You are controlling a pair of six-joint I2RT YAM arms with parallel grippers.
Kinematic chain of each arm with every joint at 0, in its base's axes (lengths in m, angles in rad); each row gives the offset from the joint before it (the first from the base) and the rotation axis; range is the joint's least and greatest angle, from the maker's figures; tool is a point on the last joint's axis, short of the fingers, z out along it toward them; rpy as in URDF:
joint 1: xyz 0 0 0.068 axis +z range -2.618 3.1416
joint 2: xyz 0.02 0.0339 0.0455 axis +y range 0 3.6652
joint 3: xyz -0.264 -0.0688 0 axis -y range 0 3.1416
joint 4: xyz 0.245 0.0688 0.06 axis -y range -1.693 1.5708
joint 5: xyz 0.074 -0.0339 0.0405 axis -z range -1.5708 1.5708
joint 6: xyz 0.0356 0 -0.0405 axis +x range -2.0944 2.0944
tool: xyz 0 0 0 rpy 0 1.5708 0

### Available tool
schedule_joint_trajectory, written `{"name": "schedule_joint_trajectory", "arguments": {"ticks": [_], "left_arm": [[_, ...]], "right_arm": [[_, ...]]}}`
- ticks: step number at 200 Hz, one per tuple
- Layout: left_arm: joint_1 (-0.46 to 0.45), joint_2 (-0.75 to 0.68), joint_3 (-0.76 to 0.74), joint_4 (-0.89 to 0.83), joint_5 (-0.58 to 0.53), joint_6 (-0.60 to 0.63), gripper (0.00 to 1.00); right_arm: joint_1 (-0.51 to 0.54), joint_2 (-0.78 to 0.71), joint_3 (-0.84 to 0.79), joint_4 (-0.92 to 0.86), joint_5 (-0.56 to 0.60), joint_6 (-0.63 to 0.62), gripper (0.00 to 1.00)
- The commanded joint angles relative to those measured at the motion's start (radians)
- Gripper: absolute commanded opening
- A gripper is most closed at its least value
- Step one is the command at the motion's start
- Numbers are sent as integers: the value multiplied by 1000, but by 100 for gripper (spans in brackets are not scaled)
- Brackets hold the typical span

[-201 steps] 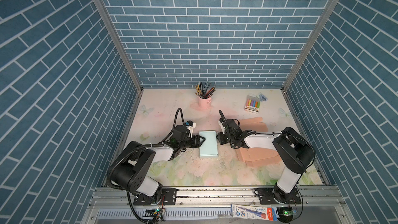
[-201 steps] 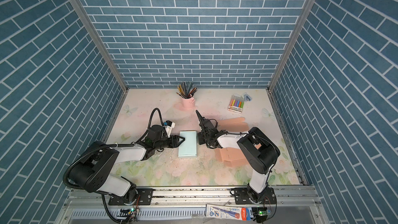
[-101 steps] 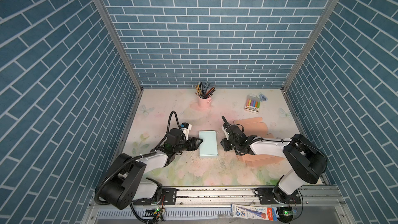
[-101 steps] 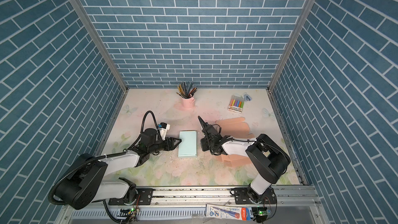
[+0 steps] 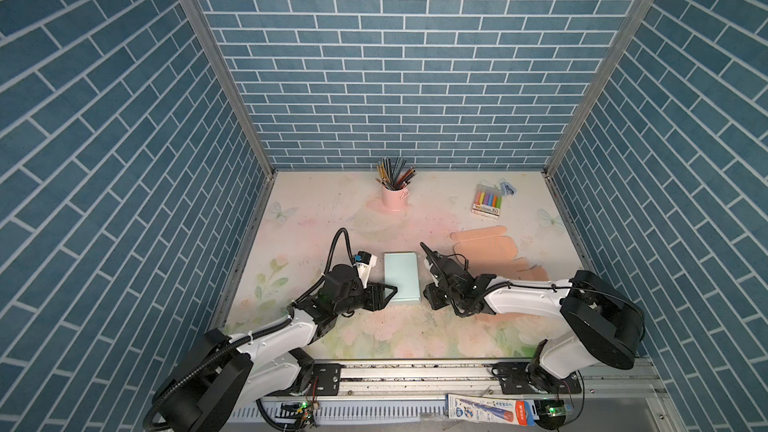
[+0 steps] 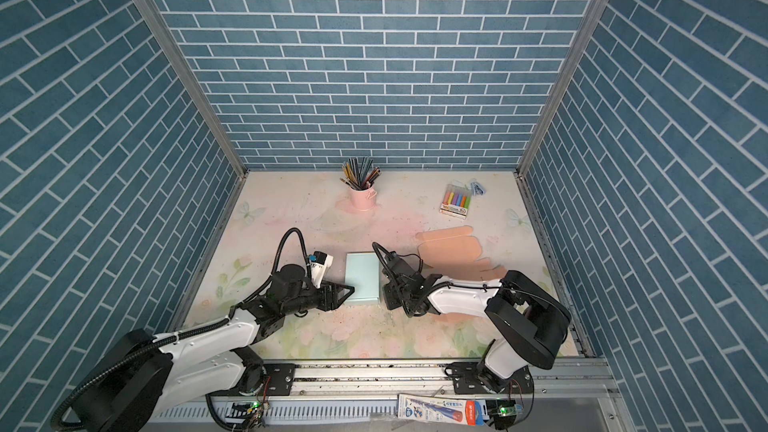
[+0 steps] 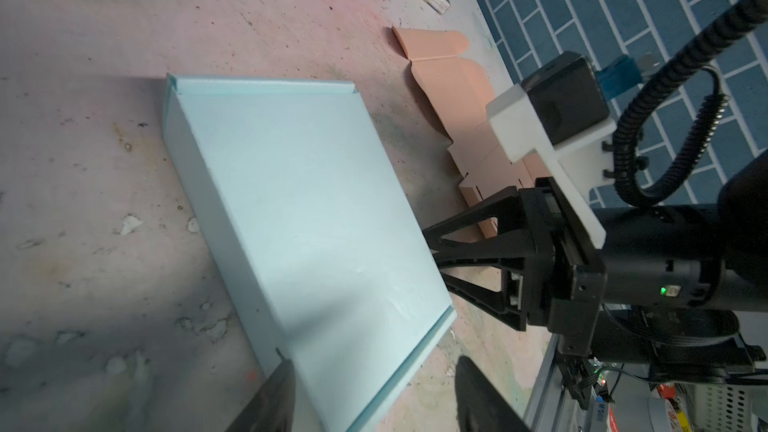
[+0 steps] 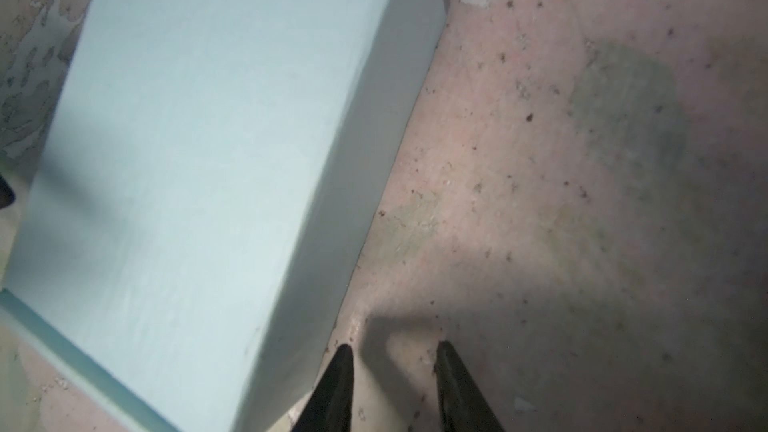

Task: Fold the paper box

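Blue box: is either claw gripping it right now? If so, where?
Nothing is held. The left claw stands open around the blue box's near corner without clamping it; the right claw is open beside the box, its jaws empty.

My paper box (image 5: 400, 278) is pale blue card, matt and smooth, with crisp creased edges. At two o'clock from it lies peach card (image 5: 484, 245), just as matt. The table (image 5: 316, 218) has a printed floral skin, scuffed, speckled with dark grit and flaked to white patches. The fingers (image 8: 336, 401) of my right claw (image 8: 395, 367) are matt black plastic. Its camera mount (image 7: 519, 126) is smooth white plastic, and a ribbed black hose (image 7: 623, 151) runs beside it.
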Motion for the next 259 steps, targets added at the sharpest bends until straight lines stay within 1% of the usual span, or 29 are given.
{"name": "schedule_joint_trajectory", "arguments": {"ticks": [1,55,115,165,198,259], "left_arm": [[-31,1,-25,-10,-56,-37,62],[-72,37,-51,59,-88,-76,62],[-139,107,-21,122,-106,-95,62],[-187,121,-15,145,-123,-116,61],[-195,121,-22,166,-126,-126,60],[-196,132,-25,181,-126,-127,60]], "right_arm": [[20,-4,-22,-28,16,64,35],[36,19,-15,1,13,74,35],[62,44,-2,20,7,84,35],[114,55,44,36,1,86,35],[139,45,62,49,-7,81,35],[147,43,60,87,-42,69,35]]}}
